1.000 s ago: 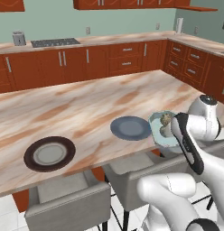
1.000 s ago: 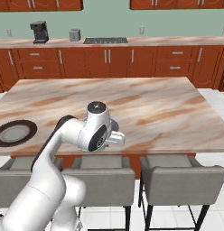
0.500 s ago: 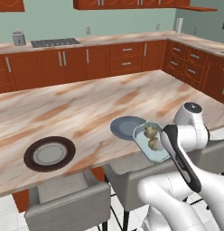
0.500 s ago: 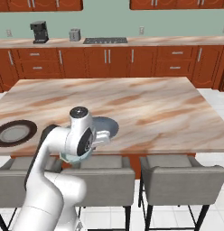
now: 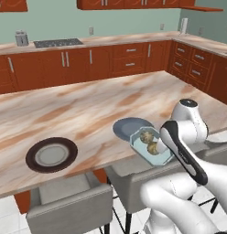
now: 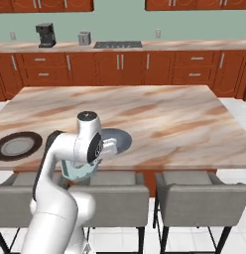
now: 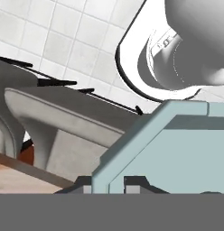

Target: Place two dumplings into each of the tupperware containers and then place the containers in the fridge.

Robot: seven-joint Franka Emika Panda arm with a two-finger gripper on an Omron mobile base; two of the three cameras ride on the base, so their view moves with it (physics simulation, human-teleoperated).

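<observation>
Closest to the base, at the near edge of the counter, the pincer is closed on the rim of one tupperware container and holds it in the air, partly over the counter edge and above the grey stools. From the left base view, two dumplings lie inside this pale blue tub, so I judge that the filling step for this container is complete and that it is now on its way to the fridge. From the hand view, the wall of the tub stands very close, with the stool backs and the white floor tiles beyond it. Just behind the lifted tub, the round grey-blue plate rests on the counter and carries nothing, and further to the left the dark-rimmed plate also carries nothing. What is left, as far as I can judge, is to bring this tub into the fridge; the state of the other tub I cannot tell. At the far wall stand the reddish-brown cabinets, a cooktop, a coffee machine and a small grey toaster. No brand, label or readable writing appears on any of these things.
</observation>
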